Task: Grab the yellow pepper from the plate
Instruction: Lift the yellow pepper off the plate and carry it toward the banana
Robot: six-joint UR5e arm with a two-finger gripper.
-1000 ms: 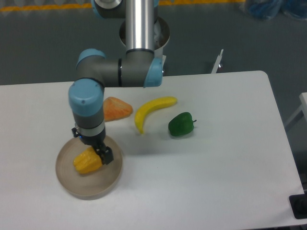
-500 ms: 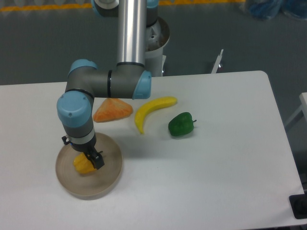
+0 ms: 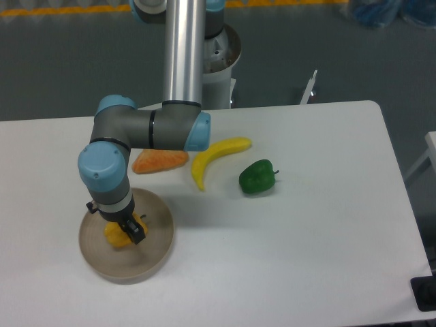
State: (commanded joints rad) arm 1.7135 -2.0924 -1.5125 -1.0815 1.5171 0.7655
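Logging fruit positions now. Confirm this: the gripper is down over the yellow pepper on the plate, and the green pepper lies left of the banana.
One error: the green pepper lies right of the banana, as the fixed camera shows. The gripper is indeed down over the yellow pepper on the plate.

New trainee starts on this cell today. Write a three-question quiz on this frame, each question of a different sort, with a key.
1. True or false: the yellow pepper lies on the plate.
2. Which item lies nearest the right edge of the table? A) orange wedge B) banana C) green pepper
3. Fill in: the gripper hangs directly over the ____.

Key
1. True; the pepper sits inside the rim, partly hidden by the gripper.
2. C.
3. Yellow pepper; whether the jaws have shut on it cannot be told from this view.
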